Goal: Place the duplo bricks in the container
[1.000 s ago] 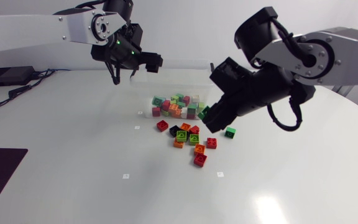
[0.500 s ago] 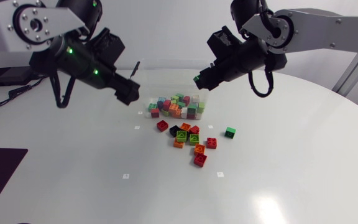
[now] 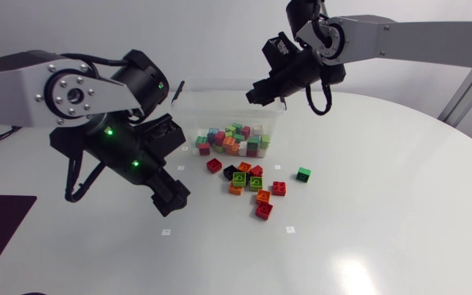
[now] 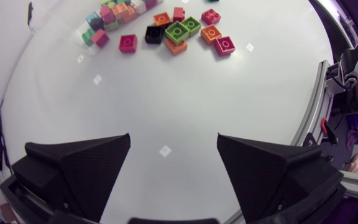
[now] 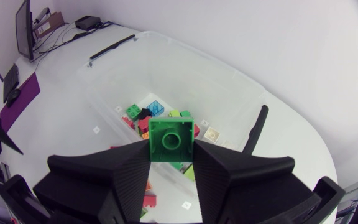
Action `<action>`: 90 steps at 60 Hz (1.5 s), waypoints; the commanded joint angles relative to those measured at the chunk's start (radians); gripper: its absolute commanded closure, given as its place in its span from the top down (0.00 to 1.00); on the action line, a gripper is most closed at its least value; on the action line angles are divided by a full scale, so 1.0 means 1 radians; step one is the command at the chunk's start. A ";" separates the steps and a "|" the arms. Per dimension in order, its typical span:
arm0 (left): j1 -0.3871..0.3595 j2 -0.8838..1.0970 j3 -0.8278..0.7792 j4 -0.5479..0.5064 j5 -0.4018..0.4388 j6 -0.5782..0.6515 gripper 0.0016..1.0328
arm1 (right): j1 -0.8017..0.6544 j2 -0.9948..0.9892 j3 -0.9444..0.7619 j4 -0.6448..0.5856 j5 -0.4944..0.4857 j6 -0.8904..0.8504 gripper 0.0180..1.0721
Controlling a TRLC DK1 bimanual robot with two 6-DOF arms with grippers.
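The right gripper [image 5: 171, 163] pinched a green square plastic duplo brick [image 5: 171, 140] over the one-o'clock rim of the clear plastic container [image 5: 229, 87]; the left gripper [image 4: 173, 137] hung spread, empty.

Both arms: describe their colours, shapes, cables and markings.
The left arm and right arm have silver-grey links and black joints. Their wrist housings are matte black; the left's shows small green lights. Black cables loop beside the right wrist. The fingers are broad black wedges.
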 commanded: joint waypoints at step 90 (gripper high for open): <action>-0.301 0.398 -0.106 -0.301 0.308 -0.385 0.81 | -0.016 0.102 0.061 0.162 0.209 0.071 0.95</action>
